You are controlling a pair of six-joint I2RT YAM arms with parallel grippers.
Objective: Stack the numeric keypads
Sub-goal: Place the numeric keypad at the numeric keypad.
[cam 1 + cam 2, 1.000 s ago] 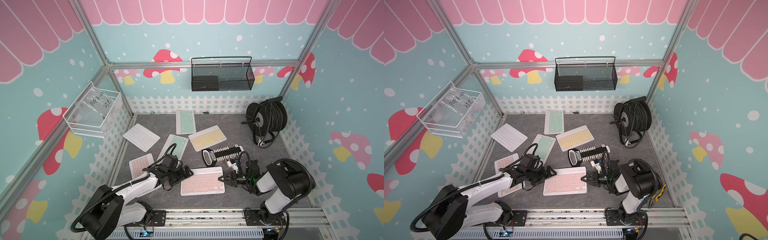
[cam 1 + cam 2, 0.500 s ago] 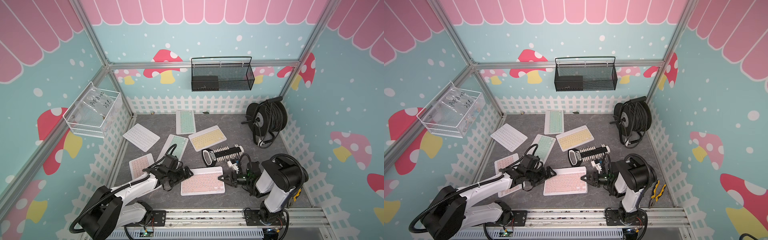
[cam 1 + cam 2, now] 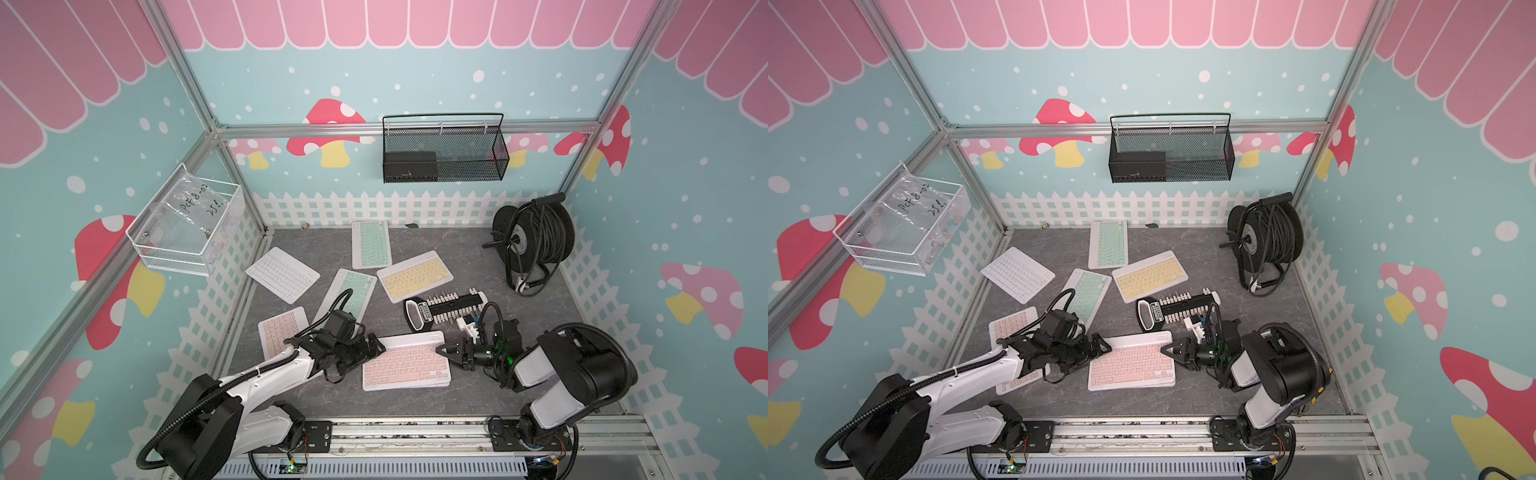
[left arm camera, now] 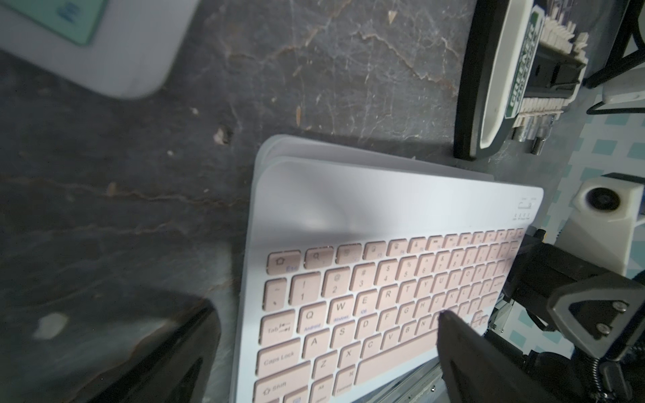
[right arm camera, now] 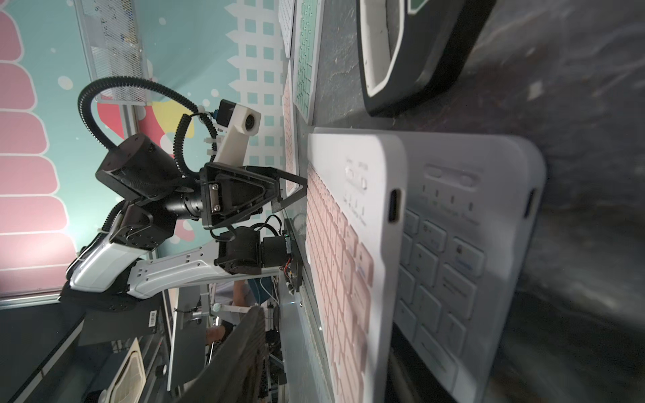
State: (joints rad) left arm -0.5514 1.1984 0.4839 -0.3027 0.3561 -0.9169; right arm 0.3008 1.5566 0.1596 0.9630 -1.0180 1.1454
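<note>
A pink-keyed numeric keypad (image 3: pixel 405 360) lies at the front centre on top of a white-keyed one (image 5: pixel 453 265), slightly offset. My left gripper (image 3: pixel 376 345) is open at the stack's left end, with one finger (image 4: pixel 464 352) over the pink keys. My right gripper (image 3: pixel 448 355) is at the stack's right end with its jaws parted, and one finger (image 5: pixel 241 352) stands clear of the key face. Loose on the table lie a pink keypad (image 3: pixel 280 330), a white one (image 3: pixel 282 274), two mint ones (image 3: pixel 351 291) (image 3: pixel 370 244) and a yellow one (image 3: pixel 415 275).
A black bar-shaped holder with white pegs (image 3: pixel 446 309) lies just behind the stack. A cable reel (image 3: pixel 532 241) stands at the back right. A black mesh basket (image 3: pixel 444 153) hangs on the back wall and a clear bin (image 3: pixel 183 224) on the left wall.
My right gripper's jaws have opened at the right end of the pink keypad, letting go of it. Its elbow has shifted a little. The left arm has not moved.
</note>
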